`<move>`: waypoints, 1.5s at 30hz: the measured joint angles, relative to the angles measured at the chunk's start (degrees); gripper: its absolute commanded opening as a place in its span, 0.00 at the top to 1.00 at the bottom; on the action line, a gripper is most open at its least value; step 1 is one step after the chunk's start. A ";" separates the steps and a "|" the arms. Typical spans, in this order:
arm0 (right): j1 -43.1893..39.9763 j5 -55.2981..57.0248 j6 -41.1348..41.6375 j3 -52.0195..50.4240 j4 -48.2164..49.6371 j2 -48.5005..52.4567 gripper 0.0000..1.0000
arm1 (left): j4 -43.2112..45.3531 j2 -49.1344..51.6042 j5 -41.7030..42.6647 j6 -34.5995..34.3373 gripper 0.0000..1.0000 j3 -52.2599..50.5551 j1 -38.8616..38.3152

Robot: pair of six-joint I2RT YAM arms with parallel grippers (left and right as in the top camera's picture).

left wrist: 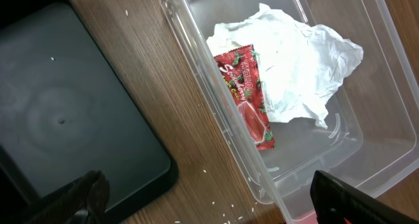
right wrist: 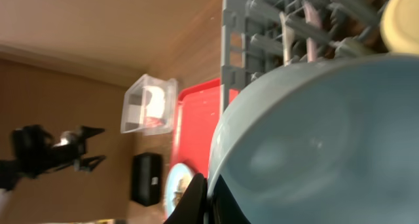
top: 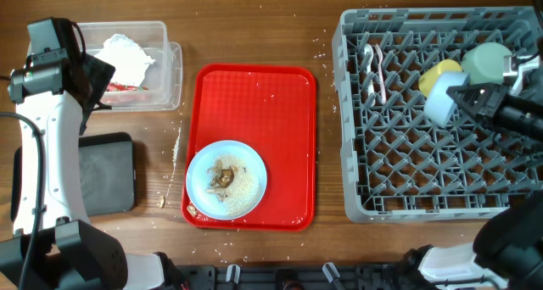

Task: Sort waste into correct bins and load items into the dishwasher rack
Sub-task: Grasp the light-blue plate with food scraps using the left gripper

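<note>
The clear tub [top: 161, 44] holds a crumpled white napkin [left wrist: 288, 60] and a red wrapper [left wrist: 249, 96]. My left gripper [left wrist: 209, 207] is open and empty, above the tub's edge and the black tray [left wrist: 59, 112]; in the overhead view it [top: 100, 85] is at the tub's left end. The light blue plate [top: 246, 158] with brown scraps and rice [top: 224, 178] lies on the red tray. My right gripper [right wrist: 206, 198] is shut on the rim of the light blue bowl [right wrist: 314, 139], held over the grey dishwasher rack [top: 356, 154]. The bowl also shows in the overhead view [top: 439, 105].
In the rack are a yellow-green cup [top: 443, 71], a pale green bowl [top: 485, 61] and white cutlery [top: 373, 69]. The red tray [top: 254, 103] lies between tub and rack. Rice grains are scattered on the wooden table [top: 174, 146]. The black tray [top: 106, 175] lies front left.
</note>
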 measured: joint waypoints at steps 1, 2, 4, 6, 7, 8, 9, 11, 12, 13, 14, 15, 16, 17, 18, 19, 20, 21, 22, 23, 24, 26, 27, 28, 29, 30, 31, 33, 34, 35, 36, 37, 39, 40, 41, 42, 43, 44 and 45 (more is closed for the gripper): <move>0.00 -1.09 -0.26 -0.02 0.07 1.42 0.96 | 0.00 0.00 0.00 0.00 0.00 0.00 0.00; 0.00 -1.99 -0.48 -0.02 0.07 3.28 0.96 | -0.02 0.00 0.00 0.00 0.00 0.00 0.00; 0.00 -2.97 -0.39 -0.02 0.48 6.27 0.96 | -0.02 0.00 0.00 0.00 0.00 0.00 0.00; -0.37 -2.86 1.86 -0.02 0.90 7.13 0.94 | -0.09 0.00 0.00 0.00 0.00 0.00 0.00; -0.61 -2.36 2.93 0.00 0.94 7.13 0.92 | -0.17 0.00 0.00 0.00 0.00 0.00 0.00; -0.87 -1.16 4.22 0.00 1.09 7.13 0.91 | -0.20 0.00 0.00 0.00 0.00 0.00 0.00; -1.22 -0.15 5.81 0.00 1.11 7.06 0.90 | -0.22 0.00 0.00 0.00 0.00 0.00 0.00; -2.38 5.64 11.04 0.00 1.49 4.66 0.87 | -0.22 0.00 0.00 0.00 0.00 0.00 0.00; -3.13 10.93 14.95 0.00 2.05 2.43 0.85 | -0.22 0.00 0.00 0.00 0.00 0.00 0.00; -3.76 15.41 18.36 0.00 2.69 0.22 0.82 | -0.22 0.00 0.00 0.00 0.00 0.00 0.00; -4.02 18.99 21.11 -0.02 3.30 -1.31 0.77 | -0.22 0.00 0.00 0.00 0.00 0.00 0.00; -4.66 25.53 25.11 -0.02 4.39 -4.46 0.51 | -0.22 0.00 0.00 0.00 0.00 0.00 0.00; -5.11 30.12 28.39 -0.02 4.83 -7.10 0.40 | -0.22 0.00 0.00 0.00 0.00 0.00 0.00; -5.33 36.20 32.54 -0.02 5.40 -9.88 0.37 | -0.22 0.00 0.00 -0.02 0.00 0.00 0.00; -5.40 39.06 35.06 0.13 5.46 -15.04 0.36 | -0.22 0.00 0.00 -0.02 0.00 0.00 0.00; -5.40 42.49 37.81 0.57 6.05 -19.19 0.35 | -0.22 0.00 -0.02 -0.04 0.00 0.00 0.00; -5.38 44.61 39.56 0.90 6.56 -22.34 0.35 | -0.24 0.00 0.00 -0.13 0.00 0.00 0.00; -5.07 46.14 40.83 1.14 6.62 -25.40 0.36 | -0.22 0.00 0.00 -0.15 0.00 0.00 0.00; -4.07 47.08 41.57 1.25 6.78 -27.45 0.36 | -0.22 0.00 -0.02 -0.15 0.00 0.00 0.00; -2.60 47.60 42.21 1.29 6.99 -28.81 0.36 | -0.22 0.00 0.00 -0.15 0.00 0.00 0.00; -0.28 48.22 42.51 1.29 7.32 -29.59 0.36 | -0.22 0.00 0.00 -0.15 0.00 0.00 0.00; 4.46 48.61 42.71 1.27 7.67 -29.55 0.33 | -0.22 0.00 0.00 -0.15 0.00 0.00 0.00; 7.50 48.98 42.71 1.27 8.57 -29.51 0.25 | -0.55 0.00 0.20 -0.15 0.00 0.00 0.00; 11.78 49.24 42.71 1.27 9.94 -29.35 0.11 | -1.64 0.00 1.42 -0.17 0.00 0.00 0.00; 15.37 49.13 43.21 1.27 11.32 -29.09 0.09 | -2.91 0.00 3.32 -0.17 0.00 0.00 0.00; 19.69 48.33 44.37 1.27 13.79 -28.70 0.09 | -4.44 0.00 7.50 -0.20 0.00 0.00 0.00; 22.18 47.74 45.53 1.27 14.53 -28.39 0.07 | -4.81 0.00 10.82 0.02 0.01 0.00 0.00; 28.02 46.84 46.95 1.27 17.77 -27.12 0.07 | -4.48 0.00 18.23 2.67 0.18 0.00 -0.72; 31.45 46.56 46.77 1.27 20.28 -25.70 0.00 | -4.52 0.00 21.57 4.87 0.39 0.00 -1.95; 34.10 46.62 46.49 1.27 21.55 -24.24 0.00 | -4.50 0.00 24.00 6.49 0.46 0.00 -3.65; 36.28 47.04 46.18 1.27 22.51 -22.71 0.00 | -4.57 0.00 24.94 7.74 0.49 0.00 -5.22; 37.90 47.56 46.16 1.27 23.12 -21.20 0.00 | -4.59 0.00 25.70 8.90 0.50 0.00 -7.37; 40.48 49.72 46.62 1.20 24.41 -16.13 0.00 | -5.35 0.02 27.63 10.73 0.50 0.00 -16.31; 40.00 50.82 47.41 1.09 24.96 -15.21 0.00 | -5.88 0.20 28.00 11.08 0.50 0.02 -19.41; 39.21 51.60 48.19 1.09 25.70 -14.80 0.01 | -6.29 0.55 28.06 11.04 0.51 0.02 -22.27; 38.03 52.30 48.76 1.09 26.45 -14.75 0.00 | -6.27 1.40 27.96 10.51 0.53 0.00 -26.43; 37.05 52.87 49.16 1.09 27.02 -14.75 0.00 | -6.23 3.26 27.36 8.57 0.55 -0.07 -32.94; 36.37 53.64 49.35 1.09 27.06 -14.75 0.00 | -6.34 4.55 26.60 6.64 0.57 -0.17 -36.44; 35.71 54.77 49.55 1.09 27.10 -14.75 0.00 | -6.45 6.10 25.07 3.19 0.57 -0.24 -40.30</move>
